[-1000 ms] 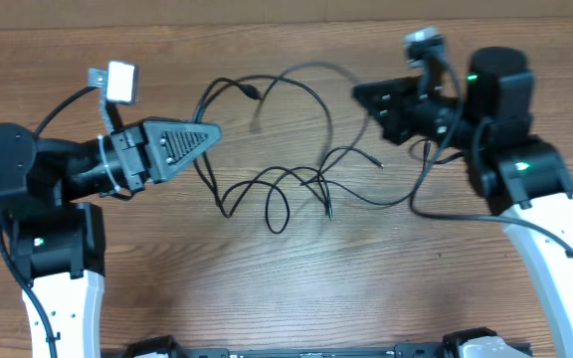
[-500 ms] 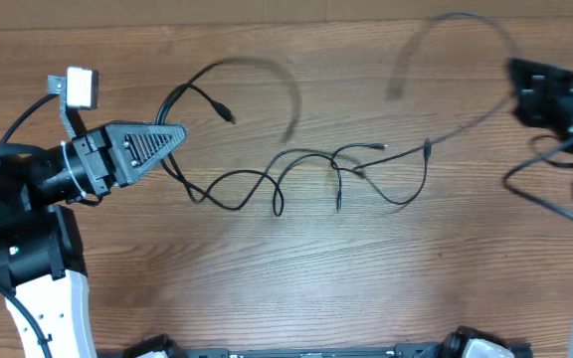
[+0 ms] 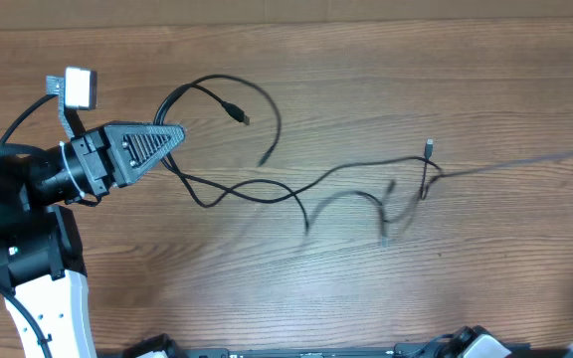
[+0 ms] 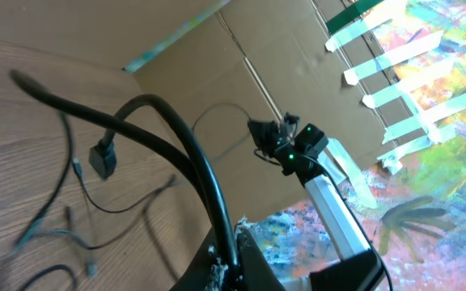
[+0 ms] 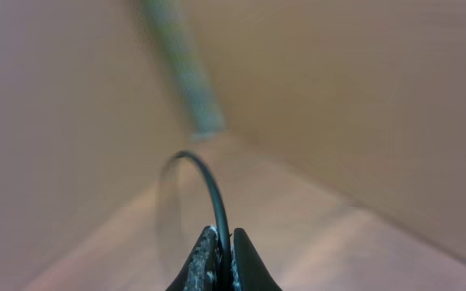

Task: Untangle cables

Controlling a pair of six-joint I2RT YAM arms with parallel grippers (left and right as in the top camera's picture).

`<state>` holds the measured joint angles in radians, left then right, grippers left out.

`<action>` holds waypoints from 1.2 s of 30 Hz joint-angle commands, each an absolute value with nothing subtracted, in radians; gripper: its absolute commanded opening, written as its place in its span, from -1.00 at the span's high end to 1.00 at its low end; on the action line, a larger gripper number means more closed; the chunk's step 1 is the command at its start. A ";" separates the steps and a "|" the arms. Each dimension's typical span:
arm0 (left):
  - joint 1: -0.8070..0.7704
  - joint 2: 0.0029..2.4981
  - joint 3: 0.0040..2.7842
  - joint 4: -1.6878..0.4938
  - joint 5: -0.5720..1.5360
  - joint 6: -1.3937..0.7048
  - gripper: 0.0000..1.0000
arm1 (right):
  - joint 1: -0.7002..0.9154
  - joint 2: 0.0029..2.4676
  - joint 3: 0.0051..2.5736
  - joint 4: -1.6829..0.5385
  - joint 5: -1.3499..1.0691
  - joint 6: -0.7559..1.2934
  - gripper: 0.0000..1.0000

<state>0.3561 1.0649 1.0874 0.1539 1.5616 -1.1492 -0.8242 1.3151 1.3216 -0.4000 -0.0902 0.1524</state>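
- Near the left edge of the desk, the left gripper (image 3: 177, 134) is clamped on one end of the cables (image 3: 267, 184); its wrist view shows the fingers (image 4: 235, 257) closed tight around a black cord that arches up out of them
- The right gripper (image 5: 221, 252) is out of the overhead view, past the right edge; its own camera shows the jaws pinched shut on a thin cord
- The cables lie strung across the middle of the desk from the left gripper towards the right edge, with a loop (image 3: 217, 85) by the far-left side and a small knot of crossings (image 3: 401, 194) right of centre
- Step in hand, as I judge it: pulling the bundle apart lengthwise
- Next move likely calls for easing the tension, then picking at the crossings right of centre, since a harder pull could tighten them
- Since half a second ago the right gripper has left the overhead view, the high arc near the far-right corner has gone out of view with it, and the left arm has stayed put
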 commanded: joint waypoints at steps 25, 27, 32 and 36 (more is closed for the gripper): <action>0.363 1.060 1.109 0.157 1.580 -1.122 0.92 | -1.139 1.507 1.324 -0.385 0.094 0.235 0.74; 0.363 1.060 1.109 0.157 1.580 -1.122 0.92 | -1.139 1.507 1.324 -0.374 0.014 0.235 -1.00; 0.360 1.060 1.109 0.158 1.580 -1.121 0.92 | -1.138 1.507 1.324 -0.373 -0.205 0.234 -1.00; 0.361 1.061 1.109 0.159 1.579 -1.028 0.92 | -1.134 1.507 1.324 -0.450 -0.370 0.228 -1.00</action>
<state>0.3561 1.0649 1.0874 0.1539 1.5627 -1.1244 -1.1389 1.5177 1.3216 -0.4091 -0.1848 0.2344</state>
